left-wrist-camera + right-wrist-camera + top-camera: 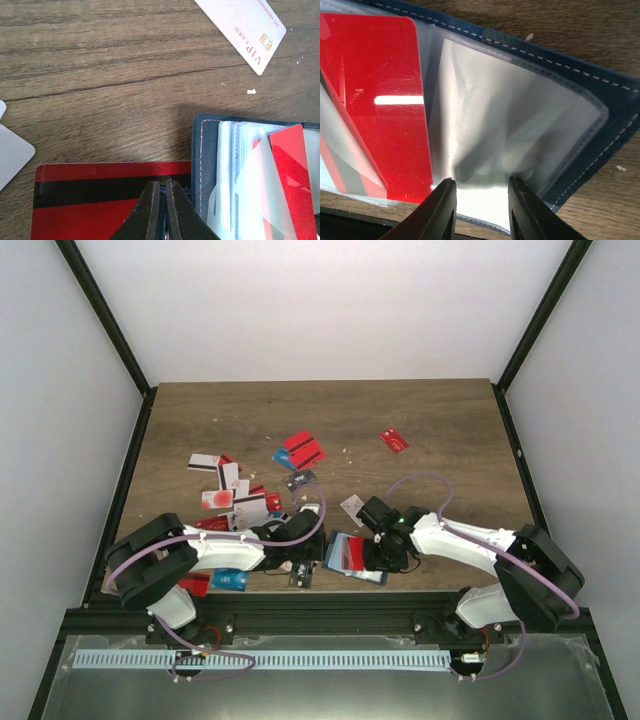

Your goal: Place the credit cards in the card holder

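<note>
- Your right gripper (480,181): jaws part spread, straddling the near edge of an empty clear sleeve (510,115) in the open card holder (590,87). No firm pinch shows, so don't call it a grip.
- Your left gripper (162,182): fingers pressed together, over a red striped card (90,205) just beside the holder's navy edge. Whether anything thin is pinched, you cannot tell.
- The holder lies open by the near edge of the table (430,420), about mid-width, between the two grippers. One red card (375,100) already sits in a sleeve.
- Step, my read: readying a sleeve so a card can go in.
- Next you need the sleeve mouth held apart, a loose card fed in edge-first, and the holder pinned so it doesn't slide.
- Only the right wrist shows clearly that the sleeve is empty.
- Only the left wrist shows the VIP print on the white card (240,25) beyond the holder.
- Only the top view shows the loose credit cards (240,495) scattered left of middle and a lone red card (394,440) apart toward the right edge. Many are not yet in.
</note>
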`<move>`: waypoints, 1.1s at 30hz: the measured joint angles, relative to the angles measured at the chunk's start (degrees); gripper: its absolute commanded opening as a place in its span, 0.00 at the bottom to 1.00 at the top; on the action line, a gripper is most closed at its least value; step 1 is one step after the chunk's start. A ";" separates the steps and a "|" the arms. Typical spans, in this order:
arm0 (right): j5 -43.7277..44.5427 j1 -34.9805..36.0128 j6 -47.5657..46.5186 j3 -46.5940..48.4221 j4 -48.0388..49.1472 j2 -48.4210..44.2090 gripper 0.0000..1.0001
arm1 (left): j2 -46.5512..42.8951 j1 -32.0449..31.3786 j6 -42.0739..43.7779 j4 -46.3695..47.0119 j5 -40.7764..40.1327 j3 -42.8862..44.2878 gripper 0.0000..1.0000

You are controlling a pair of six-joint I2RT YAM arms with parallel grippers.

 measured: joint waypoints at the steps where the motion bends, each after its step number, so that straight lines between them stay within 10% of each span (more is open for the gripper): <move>1: -0.04 0.00 0.00 0.09 0.02 0.20 0.31 | 0.02 0.00 0.00 0.00 0.00 0.00 0.04; 26: -3.96 3.80 -1.01 3.28 4.17 4.37 0.45 | 0.31 -0.02 -0.02 0.44 -0.04 -0.15 0.04; 33: -3.41 3.98 -1.07 3.30 2.69 2.49 0.45 | -1.90 -0.11 0.68 -4.33 -2.34 -0.22 0.33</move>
